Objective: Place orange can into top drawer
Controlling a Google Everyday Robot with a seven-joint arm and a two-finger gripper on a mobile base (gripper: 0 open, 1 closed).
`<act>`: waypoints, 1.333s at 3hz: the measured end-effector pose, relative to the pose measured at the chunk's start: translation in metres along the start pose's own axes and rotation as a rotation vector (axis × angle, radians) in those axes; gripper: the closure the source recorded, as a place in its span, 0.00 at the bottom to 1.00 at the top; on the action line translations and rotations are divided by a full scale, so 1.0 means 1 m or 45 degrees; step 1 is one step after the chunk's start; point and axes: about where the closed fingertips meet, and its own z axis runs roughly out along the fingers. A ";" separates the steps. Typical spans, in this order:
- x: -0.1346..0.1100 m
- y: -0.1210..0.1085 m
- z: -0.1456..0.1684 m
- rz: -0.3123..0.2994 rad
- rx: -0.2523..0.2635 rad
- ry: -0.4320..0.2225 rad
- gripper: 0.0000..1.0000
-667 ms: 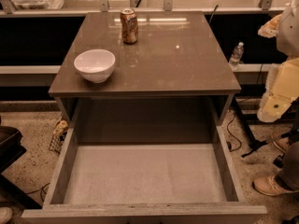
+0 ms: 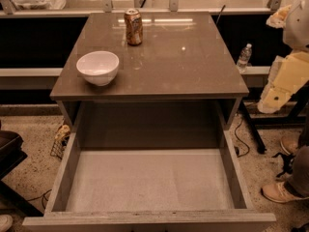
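currently: orange can (image 2: pixel 133 27), upright, at the far edge of the cabinet top (image 2: pixel 193 66), behind and right of the white bowl (image 2: pixel 98 67). top drawer (image 2: pixel 67 173), pulled out below. gripper (image 2: pixel 276 92), pale, off the cabinet's right side, well apart from the can; open.

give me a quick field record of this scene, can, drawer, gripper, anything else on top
orange can: upright on the cabinet top near its back edge, not held
top drawer: pulled fully open, floor bare
gripper: off to the right of the cabinet, beside its top, well away from the can
white bowl: on the cabinet top, front left, apart from the can
clear bottle: upright beyond the cabinet's right edge
task status: can not yet in the drawer
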 end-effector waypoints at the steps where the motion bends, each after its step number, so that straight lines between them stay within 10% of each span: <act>1: -0.009 -0.036 0.023 0.107 0.091 -0.132 0.00; 4: -0.059 -0.070 0.135 0.407 0.185 -0.640 0.00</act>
